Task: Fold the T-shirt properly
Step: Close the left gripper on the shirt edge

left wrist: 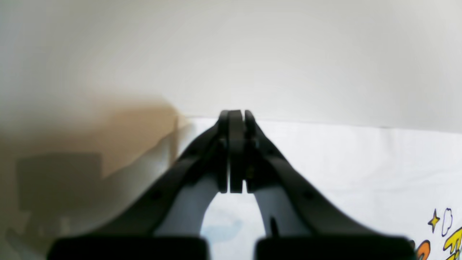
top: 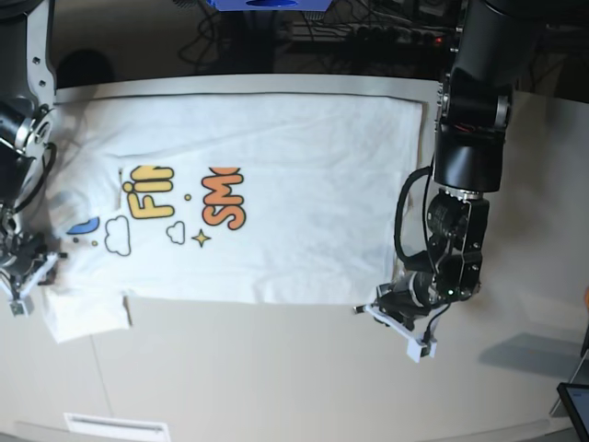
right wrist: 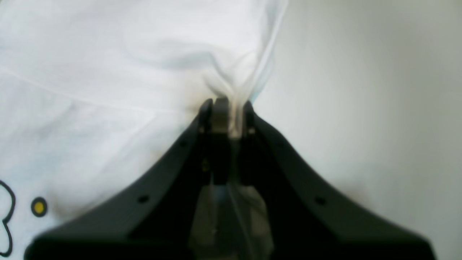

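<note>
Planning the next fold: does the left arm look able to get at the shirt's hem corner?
Probably yes: the left gripper, shut, sits right at the T-shirt hem corner, with nothing between them.

A broad strip of bare tabletop (top: 276, 368) runs along the near side below the T-shirt (top: 304, 230), wide enough for a pincer to travel across. The left pincer (top: 398, 324) sits at the shirt's near corner on the right of the base view, its arm (top: 469, 129) standing over the shirt's edge there and blocking that side. The right pincer (top: 26, 276) crowds the opposite edge, beside the spread sleeve (top: 85, 315). Beyond the far edge lie cables (top: 368, 37) (dark, tangled clutter). The shirt's middle lies flat and unobstructed.
</note>
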Robot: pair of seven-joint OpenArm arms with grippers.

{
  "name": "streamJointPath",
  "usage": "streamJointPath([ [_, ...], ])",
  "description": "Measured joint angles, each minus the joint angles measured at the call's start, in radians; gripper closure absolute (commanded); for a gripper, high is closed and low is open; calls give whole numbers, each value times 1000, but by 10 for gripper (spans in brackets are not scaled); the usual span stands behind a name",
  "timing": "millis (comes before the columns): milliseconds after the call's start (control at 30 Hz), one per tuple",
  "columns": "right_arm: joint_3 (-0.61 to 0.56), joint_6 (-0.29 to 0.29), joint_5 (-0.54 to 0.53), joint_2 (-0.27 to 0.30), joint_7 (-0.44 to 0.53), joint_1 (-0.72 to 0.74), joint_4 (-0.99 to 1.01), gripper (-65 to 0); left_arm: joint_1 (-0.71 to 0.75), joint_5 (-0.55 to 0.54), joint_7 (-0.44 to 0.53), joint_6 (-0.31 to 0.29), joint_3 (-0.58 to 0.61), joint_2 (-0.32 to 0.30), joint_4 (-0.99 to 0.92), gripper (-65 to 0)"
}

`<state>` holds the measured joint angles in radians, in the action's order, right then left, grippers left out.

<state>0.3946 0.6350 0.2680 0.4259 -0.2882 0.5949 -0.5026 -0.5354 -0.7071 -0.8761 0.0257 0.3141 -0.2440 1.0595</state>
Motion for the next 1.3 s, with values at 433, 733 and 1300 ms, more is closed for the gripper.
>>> streamJointPath([
  [433,0,3,-49,-10,-13,-39,-76,-26,43,2,-42,-1,-69,-7,59,-87],
  [733,-1,3,-56,-9,-1,-58,-76,-26,62,8,-73,2,-235,-6,51,-398],
  [1300,0,3,-59,-10,-35,-55,-84,-26,-58,0,-75,-4,-237,37,-217,-400],
])
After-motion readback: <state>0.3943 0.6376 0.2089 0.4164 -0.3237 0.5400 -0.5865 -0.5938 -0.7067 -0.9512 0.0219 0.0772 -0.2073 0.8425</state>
